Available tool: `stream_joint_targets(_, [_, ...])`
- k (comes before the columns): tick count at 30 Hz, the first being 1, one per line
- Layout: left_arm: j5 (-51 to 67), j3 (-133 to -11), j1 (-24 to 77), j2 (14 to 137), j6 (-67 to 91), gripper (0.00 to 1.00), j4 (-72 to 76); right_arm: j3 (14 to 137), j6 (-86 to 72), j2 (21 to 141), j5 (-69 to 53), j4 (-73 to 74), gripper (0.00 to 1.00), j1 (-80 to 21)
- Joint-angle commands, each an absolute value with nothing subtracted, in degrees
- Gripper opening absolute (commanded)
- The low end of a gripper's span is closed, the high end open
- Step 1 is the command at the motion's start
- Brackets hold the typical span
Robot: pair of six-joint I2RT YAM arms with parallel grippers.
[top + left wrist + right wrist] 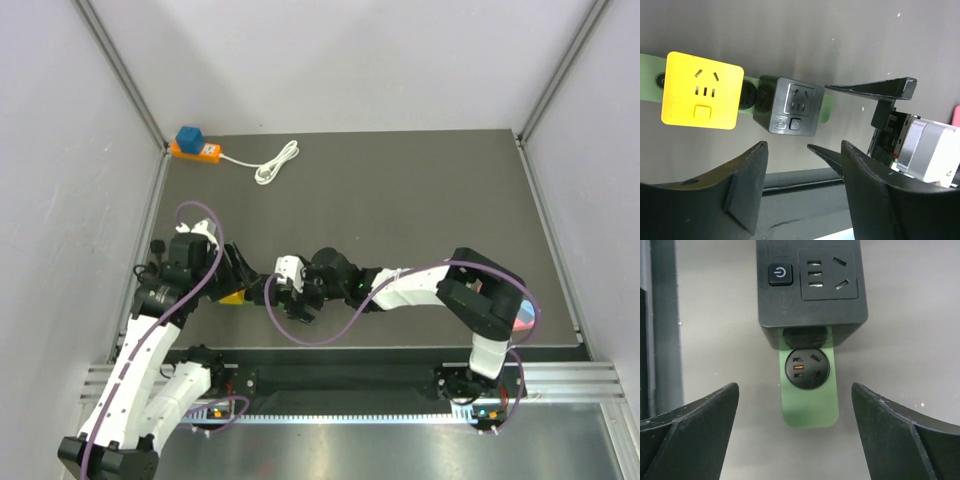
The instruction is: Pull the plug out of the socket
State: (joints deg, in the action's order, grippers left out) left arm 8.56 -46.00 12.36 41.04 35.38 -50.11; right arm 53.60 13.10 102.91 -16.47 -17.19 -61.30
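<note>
A green socket strip [826, 107] lies on the grey table. A yellow cube plug [700, 90] and a black cube plug [790, 107] sit plugged into it side by side. My left gripper [802, 150] is open and empty, just nearer than the black plug. In the right wrist view the black plug [810, 285] sits on the strip [810, 407], beside a free round socket [807, 369]. My right gripper [794, 390] is open, and its jaws straddle the strip's end without touching it. Its fingers [875, 87] show in the left wrist view, right of the black plug. In the top view both grippers [238, 272] [285, 290] meet near the front edge.
An orange strip with a blue cube [195, 145] and a coiled white cable [275, 162] lie at the back left. The table's front rail [790, 180] runs just below the plugs. White walls enclose the table on three sides.
</note>
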Motion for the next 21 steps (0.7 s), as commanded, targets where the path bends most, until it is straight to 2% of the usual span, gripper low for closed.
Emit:
stream_joint_targets(1, [9.05, -46.94, 12.48, 42.01, 32.78, 0.63, -47.90, 54.05, 14.85, 105.64, -17.32, -23.73, 0.91, -60.91])
stream_joint_targets(5, [8.09, -46.50, 13.88, 44.46, 32.70, 0.60, -46.94, 54.75, 16.08, 107.66, -16.17, -22.77, 0.79, -60.91])
stream_joint_targets(6, [7.74, -46.41, 15.02, 44.82, 32.70, 0.61, -46.59, 55.63, 16.52, 107.84, -15.04, -21.81, 0.70, -60.91])
stream_joint_targets(11, [2.21, -45.97, 20.38, 47.54, 34.54, 0.66, -44.74, 55.11, 18.37, 107.23, -11.07, -20.48, 0.65, -60.29])
stream_joint_targets(14, [1.23, -45.62, 22.23, 48.77, 35.42, 0.66, -43.07, 54.76, 18.63, 107.23, -12.04, -20.74, 0.40, -58.63])
stream_joint_targets(15, [0.71, -45.70, 22.24, 49.21, 35.59, 0.64, -42.89, 54.41, 18.55, 107.14, -13.17, -20.83, 0.26, -58.10])
stream_joint_targets(17, [0.62, -45.79, 22.24, 50.36, 35.51, 0.61, -42.54, 53.53, 18.37, 106.70, -14.58, -22.14, 0.23, -56.79])
stream_joint_targets(20, [0.97, -46.05, 22.24, 51.85, 34.72, 0.62, -42.27, 50.81, 18.28, 104.69, -17.74, -24.25, 0.13, -55.20])
stream_joint_targets(21, [0.88, -46.32, 22.32, 52.12, 34.19, 0.62, -42.10, 49.50, 18.28, 104.16, -18.28, -24.78, 0.05, -54.67])
